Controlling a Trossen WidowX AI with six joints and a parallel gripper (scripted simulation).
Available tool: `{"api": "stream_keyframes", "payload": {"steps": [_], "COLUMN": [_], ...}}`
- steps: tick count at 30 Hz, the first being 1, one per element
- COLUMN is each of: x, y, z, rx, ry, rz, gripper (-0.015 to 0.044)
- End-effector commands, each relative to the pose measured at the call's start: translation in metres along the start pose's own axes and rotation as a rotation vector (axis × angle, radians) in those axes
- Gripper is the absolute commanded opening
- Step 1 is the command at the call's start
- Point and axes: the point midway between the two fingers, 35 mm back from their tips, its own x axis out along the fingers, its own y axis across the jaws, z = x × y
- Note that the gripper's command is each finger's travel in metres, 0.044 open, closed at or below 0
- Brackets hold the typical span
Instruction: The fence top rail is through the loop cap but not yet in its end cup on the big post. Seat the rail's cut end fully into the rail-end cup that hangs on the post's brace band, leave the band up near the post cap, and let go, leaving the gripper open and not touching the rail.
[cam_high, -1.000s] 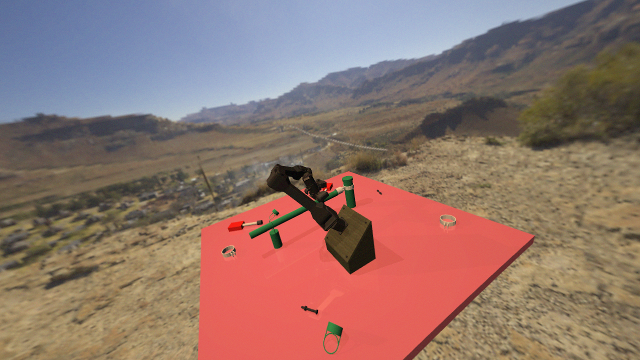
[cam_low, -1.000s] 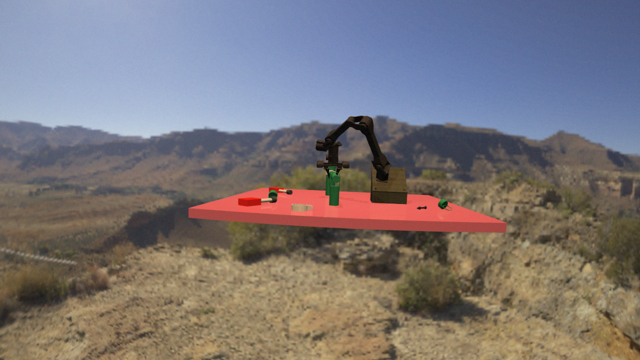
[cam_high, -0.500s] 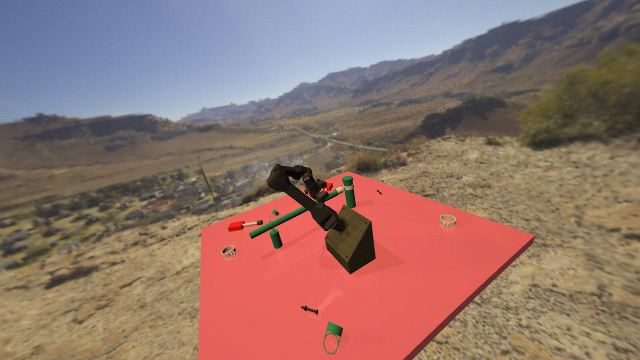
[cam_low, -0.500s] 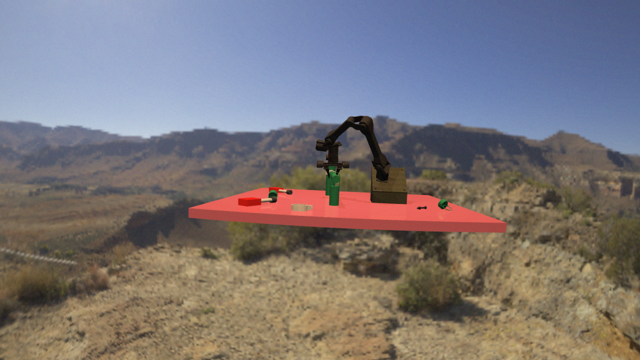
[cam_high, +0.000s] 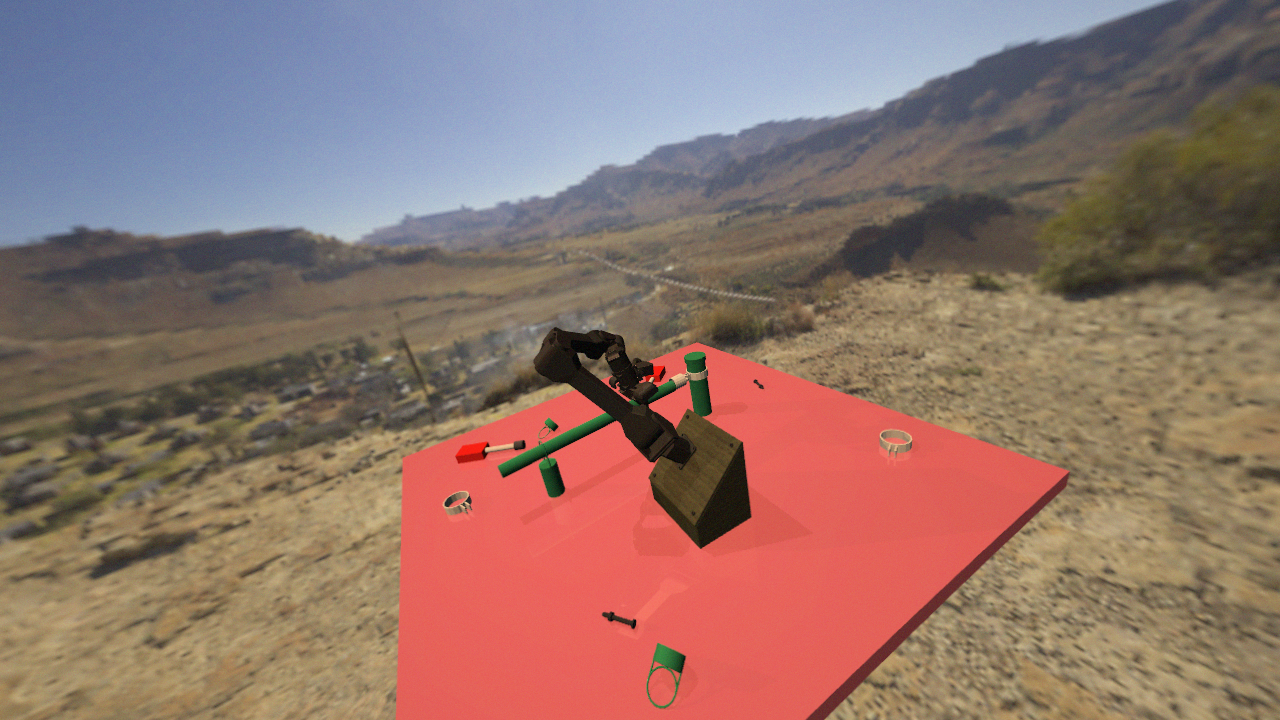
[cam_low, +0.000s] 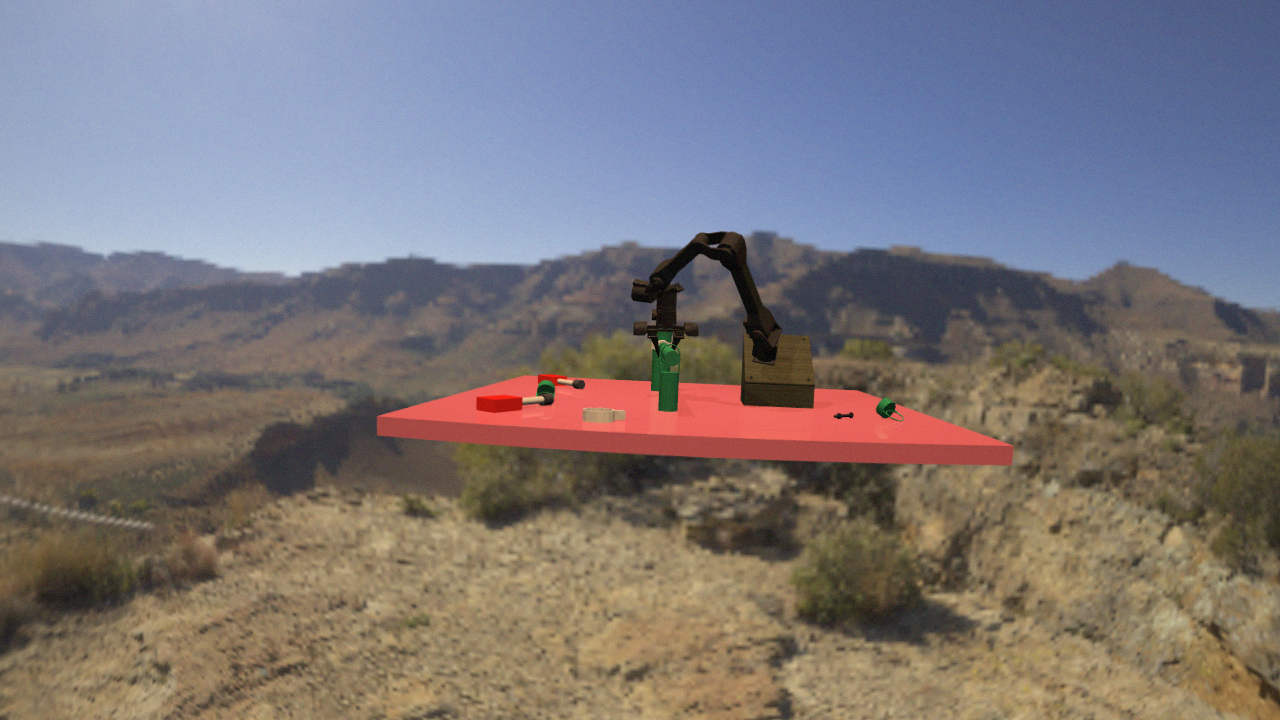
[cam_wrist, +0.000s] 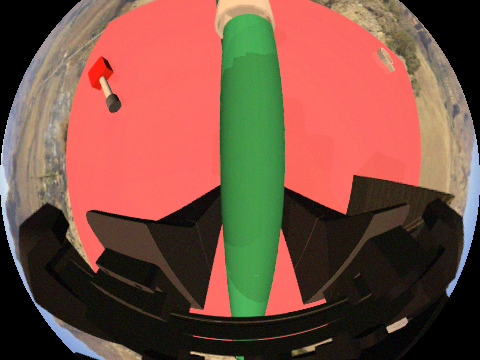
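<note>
The green rail (cam_high: 572, 434) (cam_wrist: 252, 125) runs from above the short post (cam_high: 552, 479) (cam_low: 667, 392) up to the tall big post (cam_high: 700, 395). Its far end is at the mouth of the beige rail-end cup (cam_high: 680, 379) (cam_wrist: 245, 7) and looks inside it; how deep is hidden. The cup hangs on the brace band (cam_high: 697, 374), which sits high on the post, a little below its cap (cam_high: 695, 357). My gripper (cam_wrist: 250, 191) is shut on the rail, one finger on each side, short of the cup. The loop cap at the short post is too small to make out well.
A red mallet (cam_high: 471, 452) (cam_low: 498, 403) lies left of the short post; another (cam_low: 550, 379) (cam_wrist: 101, 73) lies farther back. Loose bands (cam_high: 457, 503) (cam_high: 895, 442), a bolt (cam_high: 619, 618) and a green loop cap (cam_high: 667, 659) lie on the red table (cam_high: 501, 626). The wooden base block (cam_high: 700, 483) stands beside the rail.
</note>
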Motion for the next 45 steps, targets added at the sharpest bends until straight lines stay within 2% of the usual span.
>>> {"api": "stream_keyframes", "payload": {"steps": [1,45], "x": [-0.003,-0.006], "y": [0.000,0.003], "z": [0.008,0.013], "rx": [0.001,-0.001], "ry": [-0.021,0.005], "rz": [0.005,-0.001], "gripper": [0.0000,0.0000]}}
